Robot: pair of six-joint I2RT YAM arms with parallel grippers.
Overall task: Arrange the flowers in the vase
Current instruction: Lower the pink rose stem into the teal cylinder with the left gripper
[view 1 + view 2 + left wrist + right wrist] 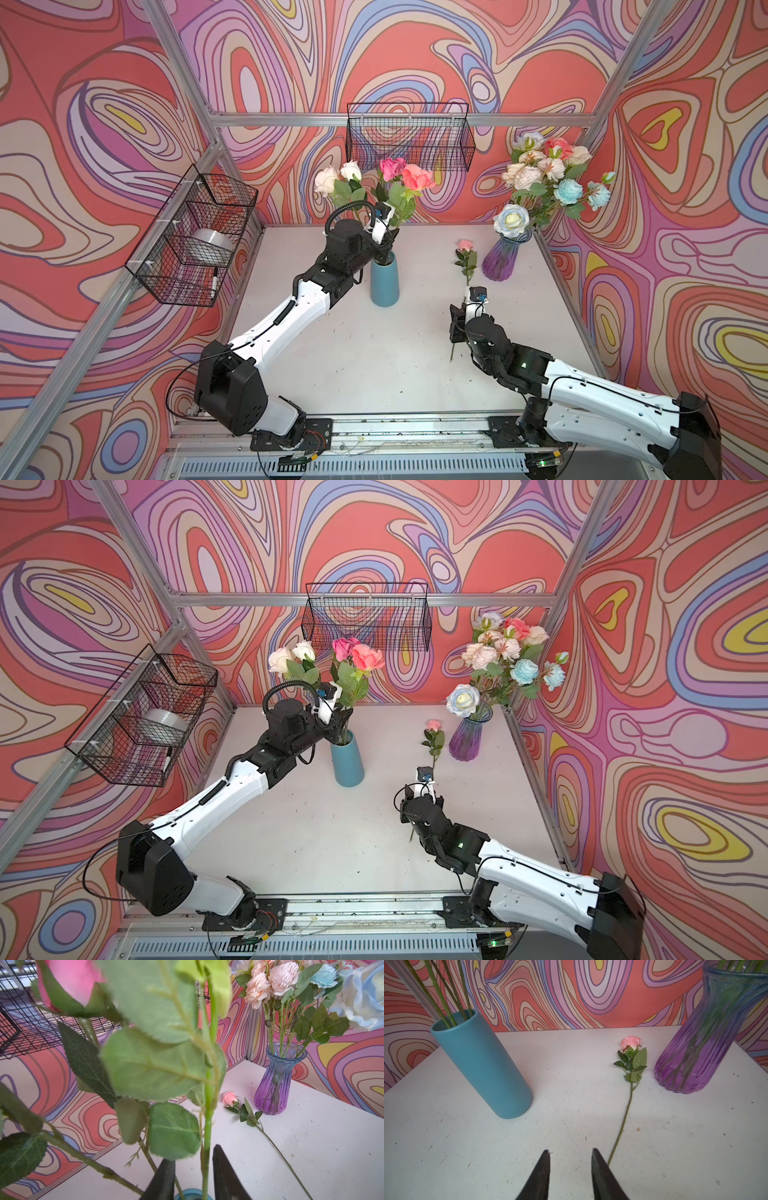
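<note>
Left gripper (193,1169) gapes around a stem (208,1124) in the blue vase (385,282). Right gripper (571,1162), also apart, hovers beside the loose rose (631,1042) on the table (467,1157).

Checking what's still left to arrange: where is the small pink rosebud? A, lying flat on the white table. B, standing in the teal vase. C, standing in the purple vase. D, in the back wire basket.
A: the pink rosebud lies flat on the white table, stem stretched out, beside the purple vase.

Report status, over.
Left gripper open around a stem in blue vase. Right gripper open, empty. One pink rose flat on table beside purple vase. Nothing blocks it.
</note>
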